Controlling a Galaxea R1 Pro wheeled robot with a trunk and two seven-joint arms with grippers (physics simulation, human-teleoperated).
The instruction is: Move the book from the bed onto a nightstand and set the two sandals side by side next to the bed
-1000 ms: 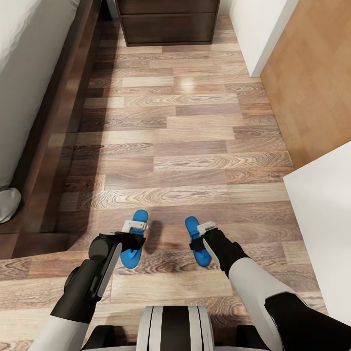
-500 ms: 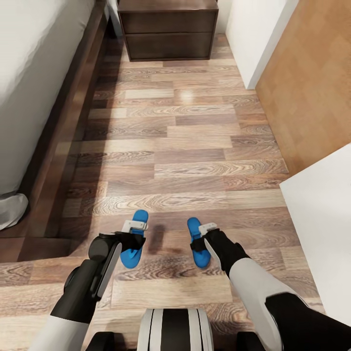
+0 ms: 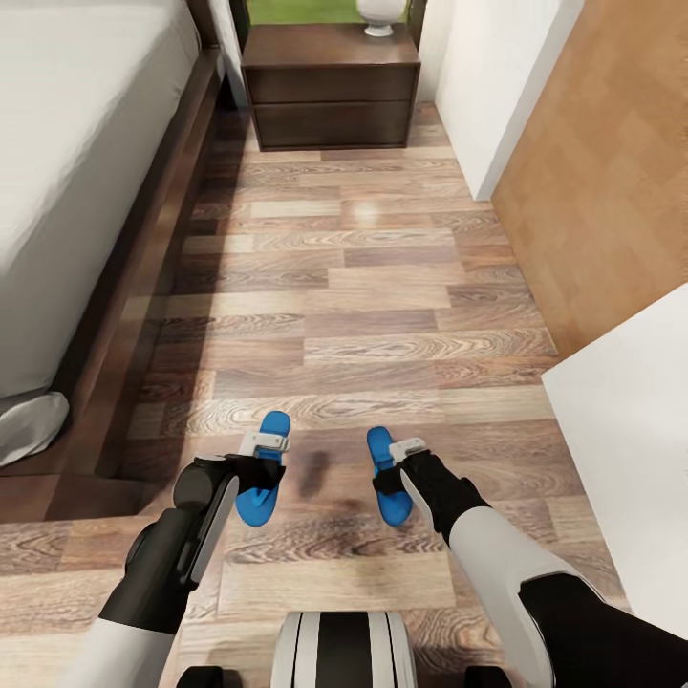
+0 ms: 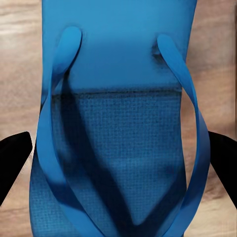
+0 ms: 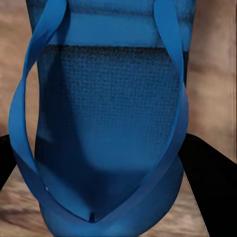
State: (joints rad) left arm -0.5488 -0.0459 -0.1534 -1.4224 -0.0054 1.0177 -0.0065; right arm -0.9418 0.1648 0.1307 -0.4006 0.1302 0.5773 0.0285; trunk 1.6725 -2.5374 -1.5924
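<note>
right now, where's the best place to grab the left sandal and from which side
Across the sole's narrow width, from above. The left sandal is flat, long and thin, so its side edges fit between the left gripper fingers, whose dark tips already flank it at the straps.

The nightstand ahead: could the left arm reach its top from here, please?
Probably not. The nightstand stands far across bare floor, while the left gripper hangs low by the base, shut on a sandal. The robot would likely have to drive closer.
</note>
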